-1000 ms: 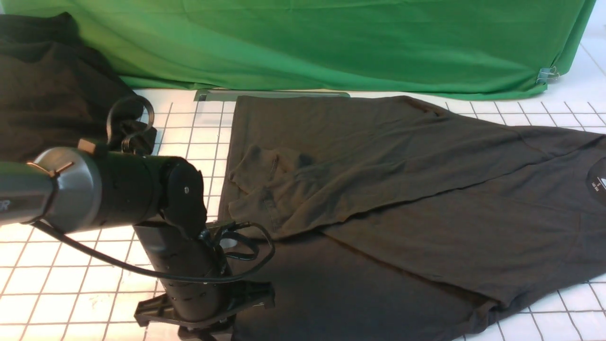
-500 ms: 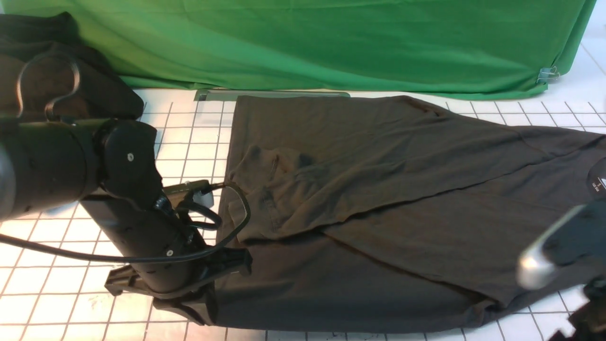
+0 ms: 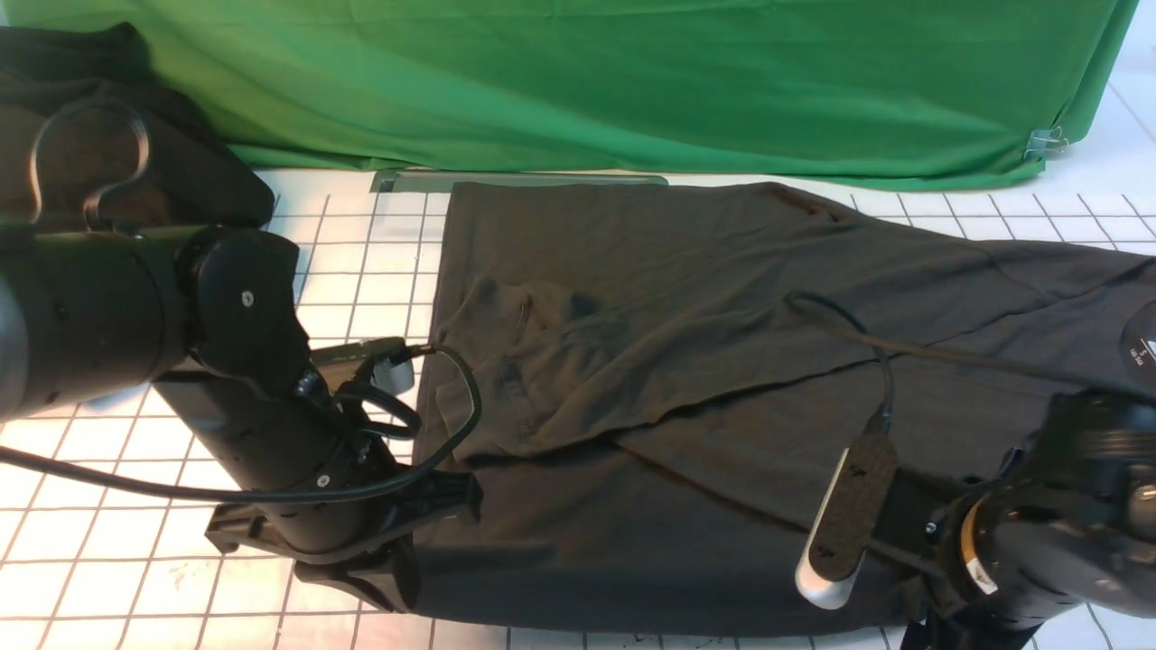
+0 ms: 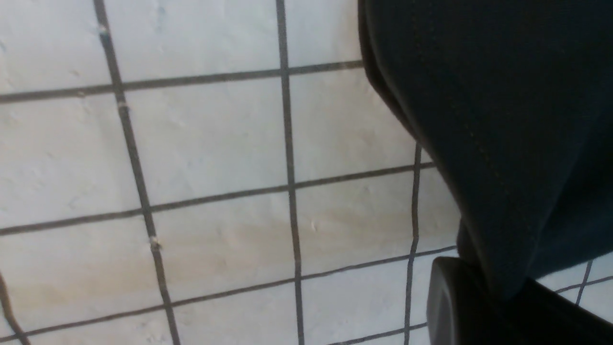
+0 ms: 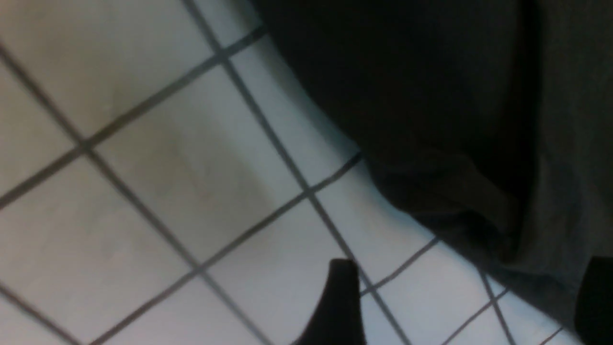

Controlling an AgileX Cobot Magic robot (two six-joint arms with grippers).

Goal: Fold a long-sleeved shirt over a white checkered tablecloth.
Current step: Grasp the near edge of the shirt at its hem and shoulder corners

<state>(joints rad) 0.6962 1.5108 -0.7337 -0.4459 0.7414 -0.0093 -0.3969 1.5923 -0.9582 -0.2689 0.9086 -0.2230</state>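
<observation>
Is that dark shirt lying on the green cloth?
No, the shirt is spread on the white checkered tablecloth, while the green cloth hangs behind its far edge.

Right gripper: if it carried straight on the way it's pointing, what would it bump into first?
Probably the rumpled edge of the charcoal-black long-sleeved shirt, lying ahead of the open right gripper, between its fingers, with the white checkered tablecloth right beneath it. Depth is hard to judge.

Left arm [image 3: 262, 433] comprised black cylindrical links; a screw [image 3: 247, 298] sat in its rounded joint cap, and black cables [image 3: 470, 411] looped beside it. Right arm [image 3: 1066, 515] carried a silver-tipped flat black bar [image 3: 849, 515].
</observation>
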